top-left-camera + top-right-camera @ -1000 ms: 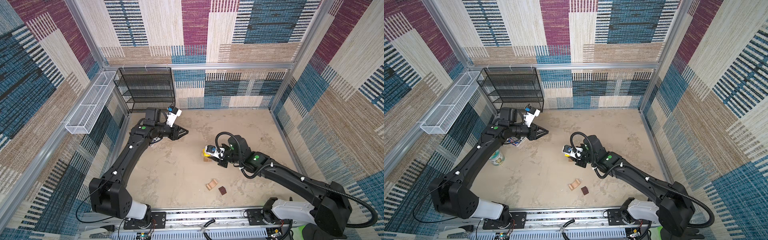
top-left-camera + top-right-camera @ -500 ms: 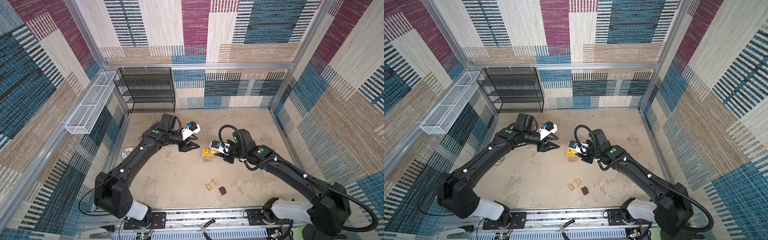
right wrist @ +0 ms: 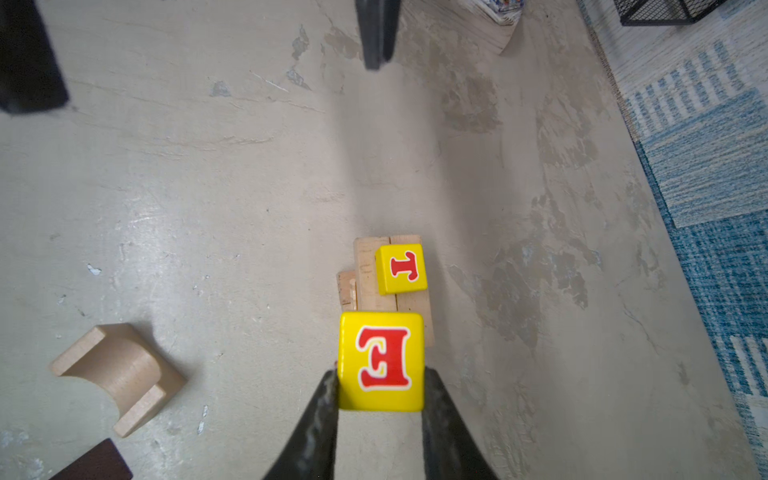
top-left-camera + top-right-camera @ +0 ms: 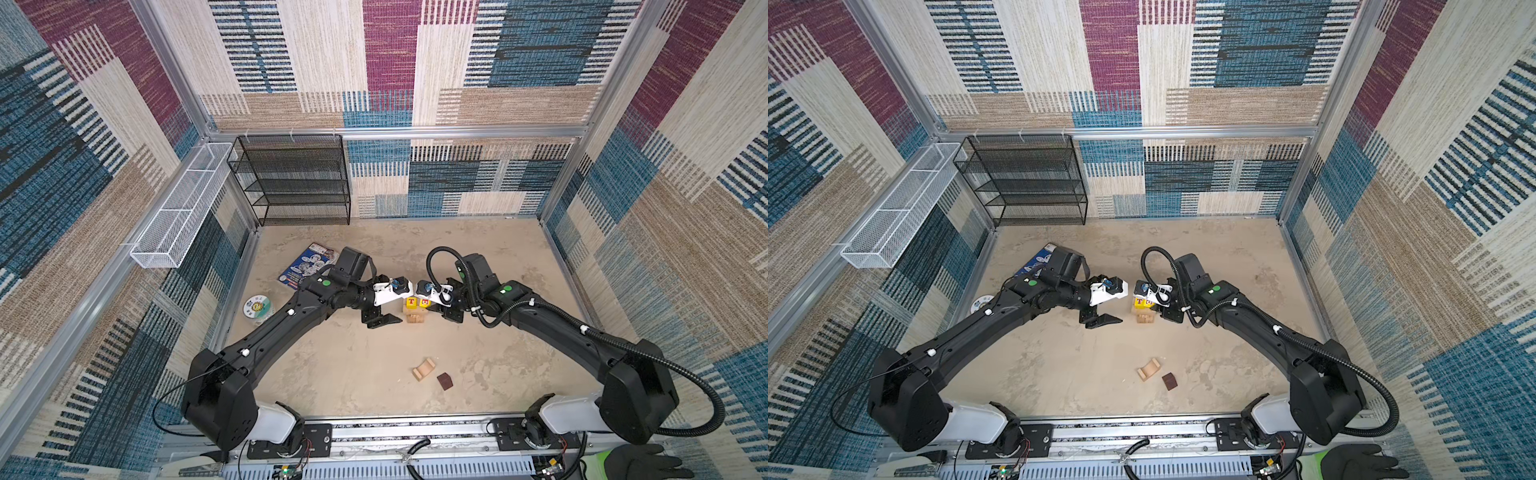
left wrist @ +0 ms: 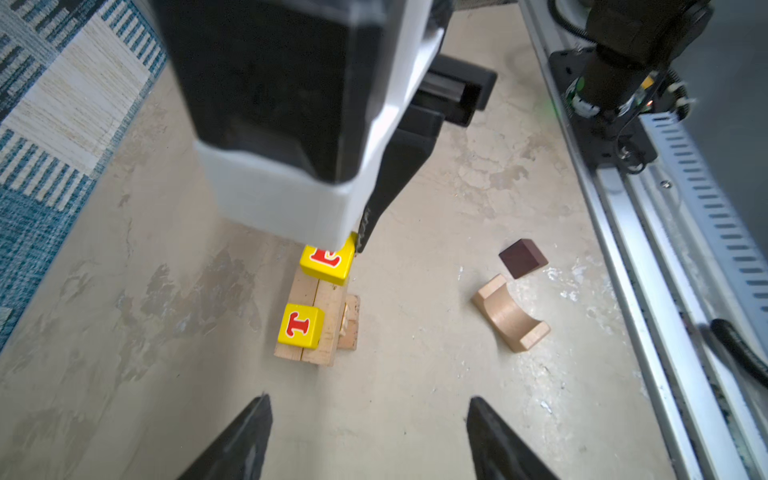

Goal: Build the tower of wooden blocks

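Meeting over the middle of the table (image 4: 353, 374), both arms close in on the tower: pale bars (image 3: 365, 270) stacked flat, well clear of every wall, with a T cube (image 3: 402, 268) on top. The right gripper (image 3: 380, 374) pinches an E cube (image 3: 381, 361) over the end of the bars nearest it; whether it rests on them I cannot tell. The left gripper (image 5: 368, 415) hangs just beside the stack, jaws wide and empty. Open floor lies toward the front rail (image 4: 415, 428), broken only by the arch (image 4: 424, 368) and brown cube (image 4: 444, 380), near each other. A packet (image 4: 309, 264) and disc (image 4: 257, 307) lie by the left wall, the shelf (image 4: 297, 178) behind. Half a second ago the left gripper was farther off and narrower.
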